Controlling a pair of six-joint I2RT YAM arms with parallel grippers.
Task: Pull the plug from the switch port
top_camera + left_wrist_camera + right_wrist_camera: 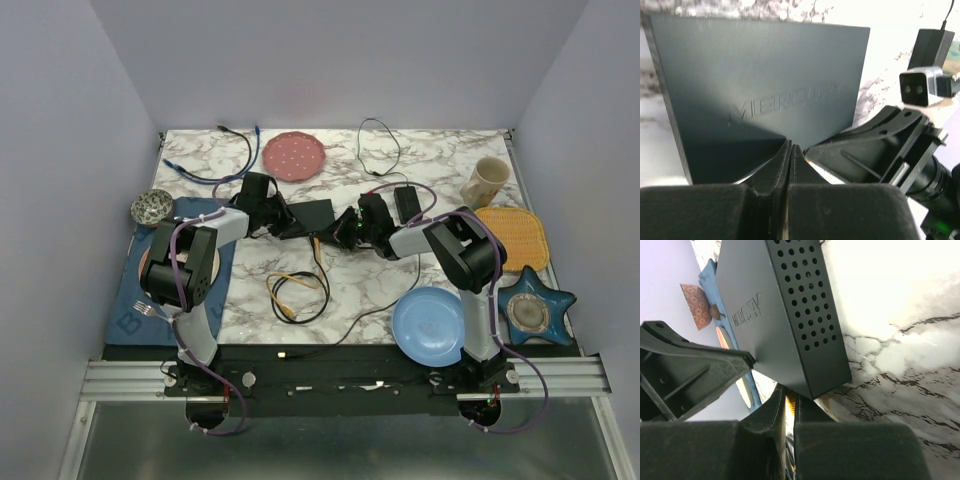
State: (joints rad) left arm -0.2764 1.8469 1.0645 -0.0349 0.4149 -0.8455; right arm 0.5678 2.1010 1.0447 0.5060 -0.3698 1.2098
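Marble desk (440,160). Switch (312,215) centre. Left tool (790,150) closed, empty, at its 9 o'clock. Right tool (789,392) narrow on yellow plug (790,402), 4 o'clock. Plug looks seated; pull remains.

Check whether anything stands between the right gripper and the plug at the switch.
Nothing visible does. The right gripper is at the switch's near corner, fingers closed on something yellow there, apparently the plug. The left gripper sits beside it at the switch, not between.
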